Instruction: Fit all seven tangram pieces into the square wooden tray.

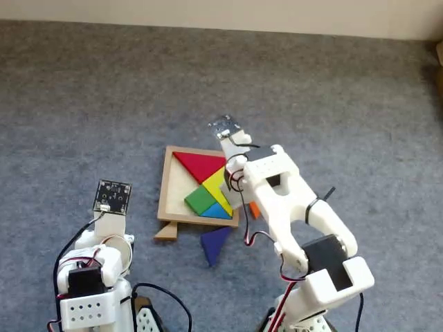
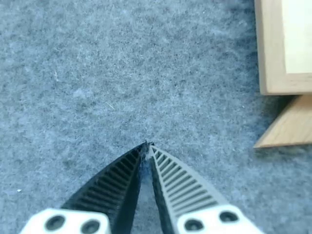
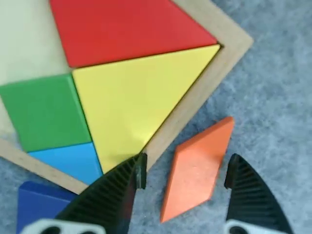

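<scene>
The square wooden tray (image 1: 165, 187) holds a red triangle (image 1: 197, 164), a yellow triangle (image 1: 216, 183), a green square (image 1: 199, 200) and a light blue triangle (image 1: 218, 211). An orange parallelogram (image 3: 197, 168) lies on the carpet just outside the tray rim (image 3: 181, 107). My right gripper (image 3: 185, 171) is open, with one finger on each side of the parallelogram. A dark blue triangle (image 1: 214, 243) and a plain wooden triangle (image 1: 166, 232) lie in front of the tray. My left gripper (image 2: 147, 145) is shut and empty above bare carpet, to the left of the tray corner (image 2: 273, 58).
Grey carpet covers the whole work area. The right arm (image 1: 284, 200) hangs over the tray's right edge and hides most of the orange piece from above. The left arm (image 1: 104, 242) sits at the near left, apart from the pieces.
</scene>
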